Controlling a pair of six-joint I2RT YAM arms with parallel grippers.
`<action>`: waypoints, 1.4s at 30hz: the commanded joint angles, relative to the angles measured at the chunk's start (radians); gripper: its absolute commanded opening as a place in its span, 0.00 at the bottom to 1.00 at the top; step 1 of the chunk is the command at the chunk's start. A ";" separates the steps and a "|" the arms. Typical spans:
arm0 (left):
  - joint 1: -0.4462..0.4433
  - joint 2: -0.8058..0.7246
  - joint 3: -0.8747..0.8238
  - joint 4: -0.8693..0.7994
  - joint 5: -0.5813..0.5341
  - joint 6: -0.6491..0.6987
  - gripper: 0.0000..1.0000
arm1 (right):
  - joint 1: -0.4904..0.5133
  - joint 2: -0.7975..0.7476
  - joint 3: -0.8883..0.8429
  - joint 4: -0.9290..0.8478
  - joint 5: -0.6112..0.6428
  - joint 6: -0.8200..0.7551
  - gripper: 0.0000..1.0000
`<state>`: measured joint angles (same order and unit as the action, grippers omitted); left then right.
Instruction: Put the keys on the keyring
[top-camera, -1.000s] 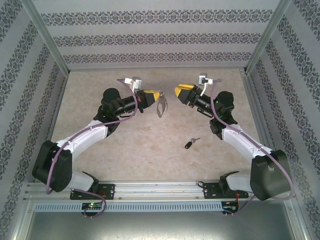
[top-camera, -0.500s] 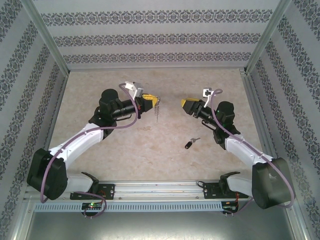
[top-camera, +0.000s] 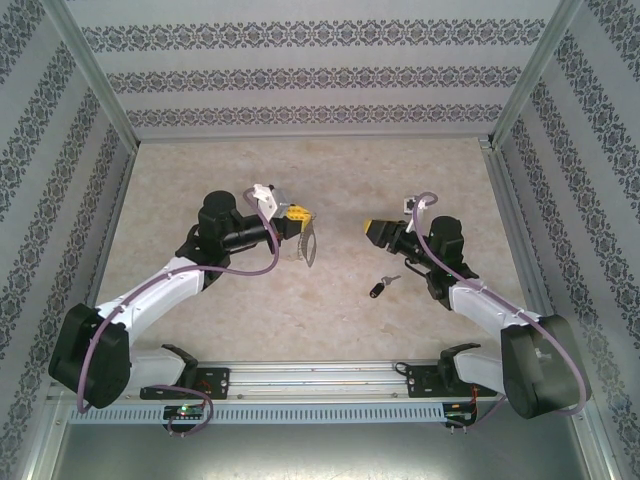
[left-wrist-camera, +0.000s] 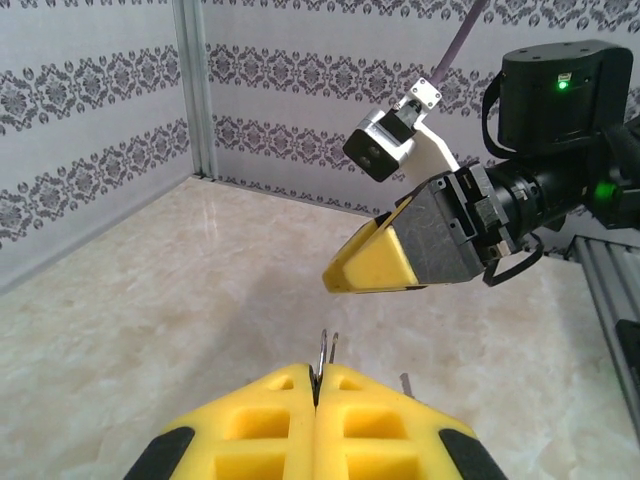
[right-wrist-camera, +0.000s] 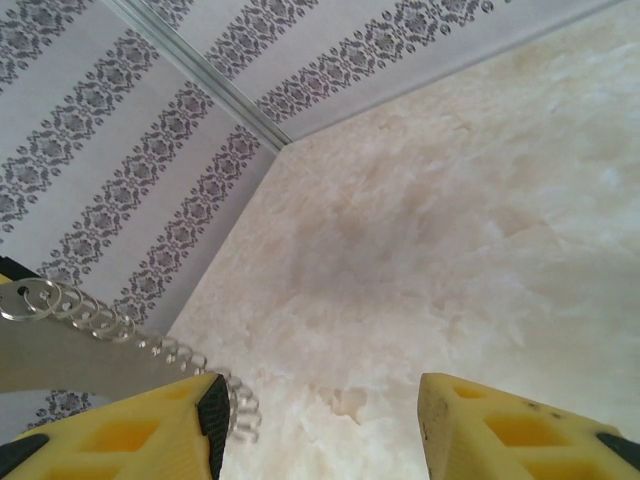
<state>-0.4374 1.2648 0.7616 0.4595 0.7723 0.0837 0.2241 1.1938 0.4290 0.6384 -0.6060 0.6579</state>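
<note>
The key (top-camera: 384, 285) lies flat on the tabletop (top-camera: 200, 170), right of centre in the overhead view. Its long axis runs on a diagonal, with the black head to the lower left and the short silver blade pointing to the upper right. It sits just below the right gripper (top-camera: 370, 229) and apart from it.

The keyring (top-camera: 307, 246) hangs left of centre from the left gripper (top-camera: 296, 214). Its long axis runs mostly down the frame, the lower end tilted a little rightward. That gripper's yellow fingers (left-wrist-camera: 270, 410) are pressed together on the keyring's thin metal edge. The right gripper's fingers (right-wrist-camera: 510, 430) stand apart with nothing between them.

The tabletop is pale beige and marbled. Walls (top-camera: 300, 80) papered in grey damask stripes close three sides, with aluminium posts (top-camera: 98, 88) at the corners. The keyring is a grey loop with a chain (right-wrist-camera: 100, 322) of small silvery rings along it.
</note>
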 joint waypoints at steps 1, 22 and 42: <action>-0.011 -0.023 -0.019 0.129 -0.032 0.110 0.00 | -0.013 0.002 -0.015 0.000 0.021 -0.030 0.53; -0.029 -0.062 -0.151 0.343 -0.214 0.180 0.00 | -0.014 -0.095 -0.043 -0.165 0.066 -0.049 0.53; -0.078 -0.102 -0.185 0.310 -0.298 0.134 0.00 | 0.099 -0.253 -0.108 -0.758 0.491 0.026 0.53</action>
<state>-0.4953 1.1992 0.5804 0.7338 0.4923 0.2283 0.2916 0.9176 0.3367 -0.0601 -0.2173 0.6441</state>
